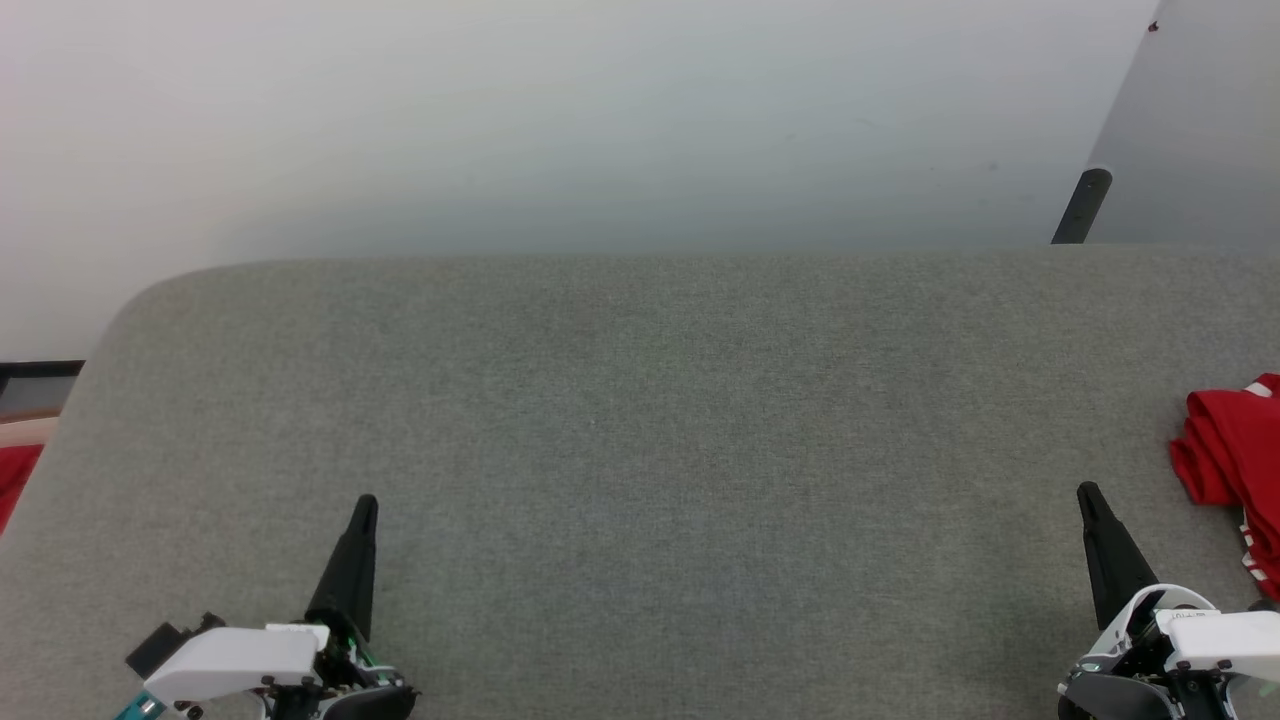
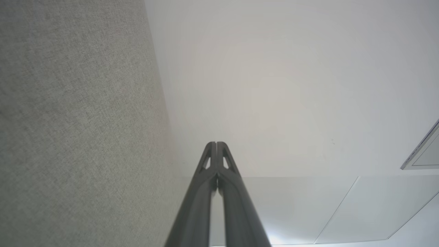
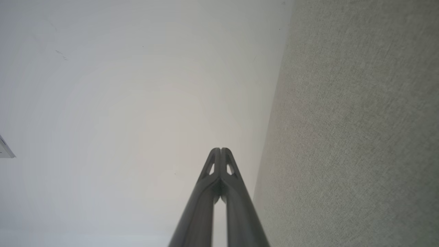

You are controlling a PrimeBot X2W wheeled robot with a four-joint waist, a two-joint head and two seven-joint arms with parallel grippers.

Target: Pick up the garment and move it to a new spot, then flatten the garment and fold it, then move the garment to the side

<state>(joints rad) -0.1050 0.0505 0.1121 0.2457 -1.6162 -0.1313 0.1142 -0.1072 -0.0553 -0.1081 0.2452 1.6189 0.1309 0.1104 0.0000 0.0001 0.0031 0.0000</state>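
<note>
Left gripper (image 1: 364,503) and right gripper (image 1: 1086,490) sit low, both pinched shut, with the garment (image 1: 1232,455) out at three o'clock.
Head view: the arms sit by the near edge of the grey table (image 1: 640,400), at seven and five o'clock, tips pointing toward twelve. The red garment lies bunched against the picture's right border, near the right gripper but apart from it. How much runs past the border I can't say. Left wrist view: fingers (image 2: 199,206) pressed together on nothing, arm rolled so the table stands at nine o'clock. Right wrist view: fingers (image 3: 240,212) likewise closed and empty, table at three. My worry is that a reach with closed tips would only shove the heap, and a pinch on one loose fold could drag the rest along behind.
</note>
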